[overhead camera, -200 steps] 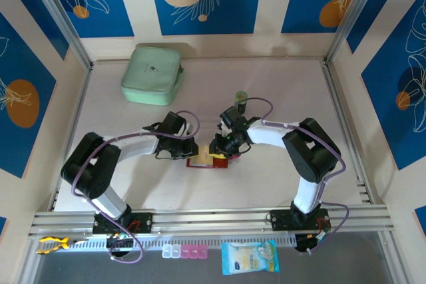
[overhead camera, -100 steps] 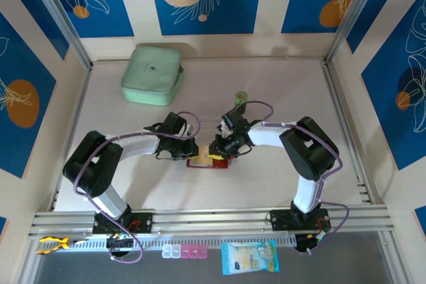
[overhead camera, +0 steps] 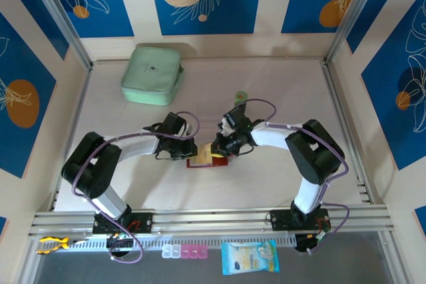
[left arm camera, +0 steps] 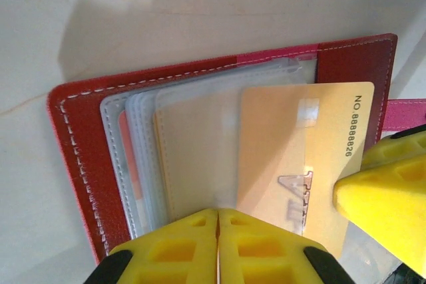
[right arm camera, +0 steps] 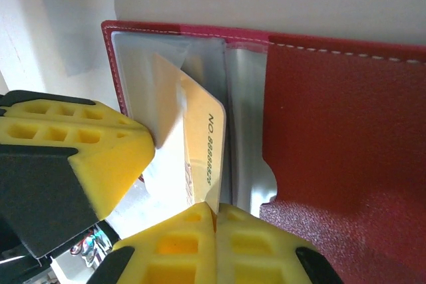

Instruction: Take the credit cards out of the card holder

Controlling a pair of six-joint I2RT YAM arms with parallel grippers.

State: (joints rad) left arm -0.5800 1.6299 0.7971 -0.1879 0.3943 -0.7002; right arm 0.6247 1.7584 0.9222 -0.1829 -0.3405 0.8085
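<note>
- The dark red wallet (overhead camera: 200, 161) lies open and flat on the pale table (overhead camera: 279, 184), about midway between the two arms, with both claws down on it.
- The left claw (overhead camera: 191, 151) sits at the wallet's left side, the right claw (overhead camera: 217, 150) at its right, the two close together.
- In the left wrist view the left claw (left arm camera: 217, 234) is closed, its yellow tips meeting over the near edge of the clear sleeves (left arm camera: 200, 108). Whether a sleeve is nipped between them cannot be told.
- A gold card (left arm camera: 299, 151) with printed numbers sticks partway out of the sleeves towards the wallet's right side.
- One yellow finger (left arm camera: 386, 197) of the right claw overlaps that card's near right corner.
- In the right wrist view the right claw (right arm camera: 215, 231) is closed on the gold card (right arm camera: 200, 138); the card's edge runs straight into the seam between its tips.
- A yellow finger (right arm camera: 73, 151) of the left claw presses on the sleeves just beside the card there.
- A second tan card (left arm camera: 193, 171) sits fully inside a sleeve, and an orange card (left arm camera: 132, 164) shows through the sleeves further left.
- A mint-green zip case (overhead camera: 153, 74) rests at the far left of the table, well apart from the wallet.
- A small green object (overhead camera: 241, 96) stands beyond the right arm; too small to identify.
</note>
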